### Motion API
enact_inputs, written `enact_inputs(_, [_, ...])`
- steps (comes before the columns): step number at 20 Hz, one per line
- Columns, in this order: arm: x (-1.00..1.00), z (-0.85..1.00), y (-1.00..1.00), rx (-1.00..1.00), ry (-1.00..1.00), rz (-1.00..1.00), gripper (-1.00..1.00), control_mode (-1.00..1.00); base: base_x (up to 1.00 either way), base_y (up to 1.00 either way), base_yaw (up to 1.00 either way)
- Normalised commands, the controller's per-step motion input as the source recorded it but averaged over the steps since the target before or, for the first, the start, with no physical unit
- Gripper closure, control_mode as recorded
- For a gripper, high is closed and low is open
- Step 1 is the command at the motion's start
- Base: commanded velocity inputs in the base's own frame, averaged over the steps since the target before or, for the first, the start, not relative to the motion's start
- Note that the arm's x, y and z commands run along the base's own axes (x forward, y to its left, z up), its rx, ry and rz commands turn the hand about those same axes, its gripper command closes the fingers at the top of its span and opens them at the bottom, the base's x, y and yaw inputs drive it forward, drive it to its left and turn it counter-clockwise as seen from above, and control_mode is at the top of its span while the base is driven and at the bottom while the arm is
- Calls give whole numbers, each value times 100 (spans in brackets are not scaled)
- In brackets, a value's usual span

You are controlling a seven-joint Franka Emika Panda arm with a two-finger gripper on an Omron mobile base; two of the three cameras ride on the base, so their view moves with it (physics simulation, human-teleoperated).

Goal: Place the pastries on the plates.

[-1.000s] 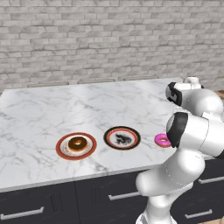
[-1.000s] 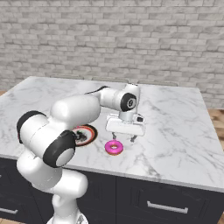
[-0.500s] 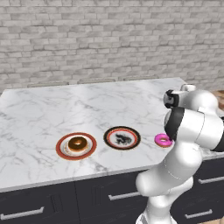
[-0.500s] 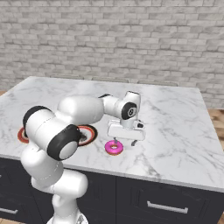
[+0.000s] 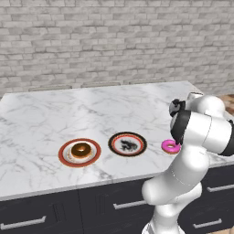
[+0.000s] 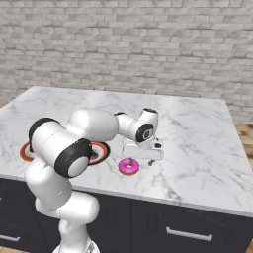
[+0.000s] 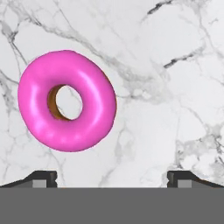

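Your gripper hung low over the marble counter near its front edge, jaws spread wide and holding nothing. In the hand view the two finger tips sat far apart, and the pink doughnut lay off toward one of them rather than centred between them. It rested flat on the counter, just beside the black-rimmed plate, on the side toward the right-hand end.

You were looking at a light, probably soft ring with a smooth frosting that could slip or dent, so a gentle pinch across the whole ring, or across one side through the hole, looked safest. The chocolate doughnut already sat on the red-rimmed plate, further along the front edge.
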Motion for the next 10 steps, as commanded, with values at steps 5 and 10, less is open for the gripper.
enact_inputs(5, [0, -27, 9, 0, -10, 0, -100, -100, 0, 0, 0])
enact_inputs(10, [0, -25, 24, 0, -3, 0, -100, -100, 0, 0, 0])
